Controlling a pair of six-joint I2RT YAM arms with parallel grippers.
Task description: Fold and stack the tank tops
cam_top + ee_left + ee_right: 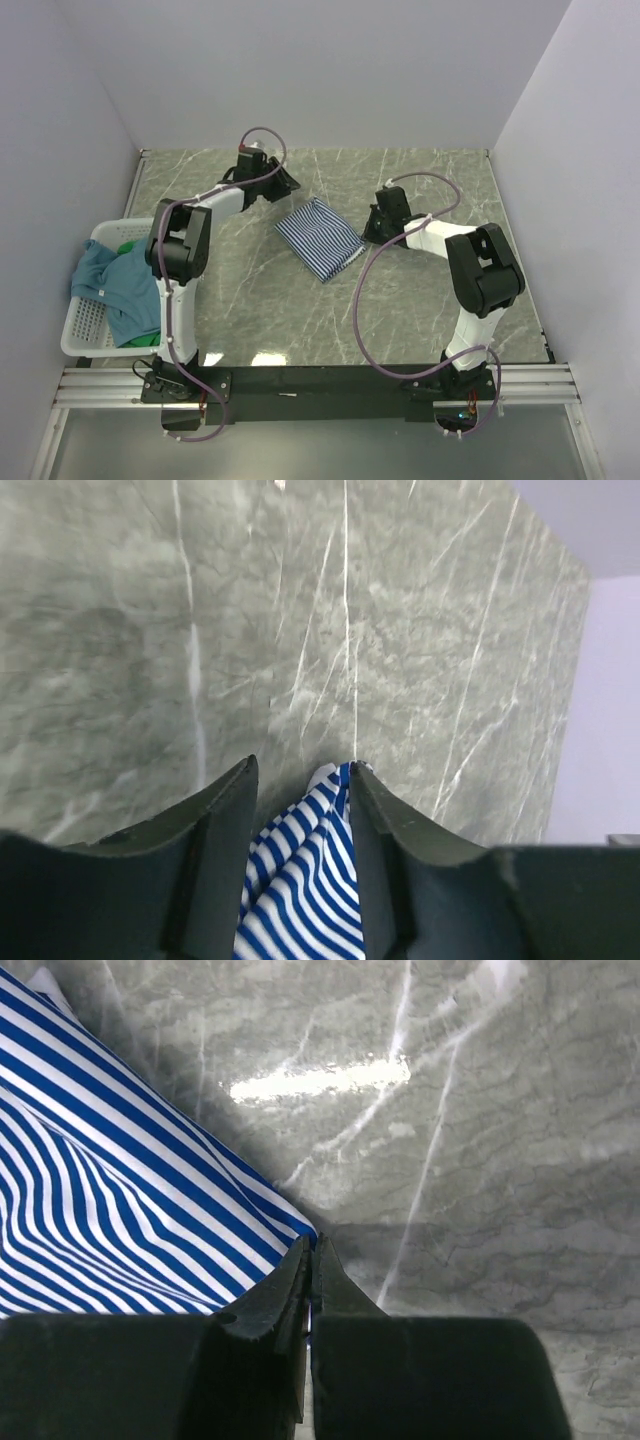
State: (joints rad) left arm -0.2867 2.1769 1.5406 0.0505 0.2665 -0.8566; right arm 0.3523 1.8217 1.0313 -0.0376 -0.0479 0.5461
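Top external view: the folded striped tank top [320,238] lies mid-tabletop [420,180], while the teal top [110,285] and green top [145,340] sit in the basket [85,330]. The left fingers [225,810] stand apart astride the striped fabric's corner. The right fingers [270,1300] are pressed together at its edge.

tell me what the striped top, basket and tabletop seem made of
Striped top: soft fabric, matte; it folds and wrinkles. Basket: white plastic by the look, with rigid mesh walls. Tabletop: grey-green marble-look surface with white veins, slightly glossy, reflecting a light; real stone or laminate, can't tell.
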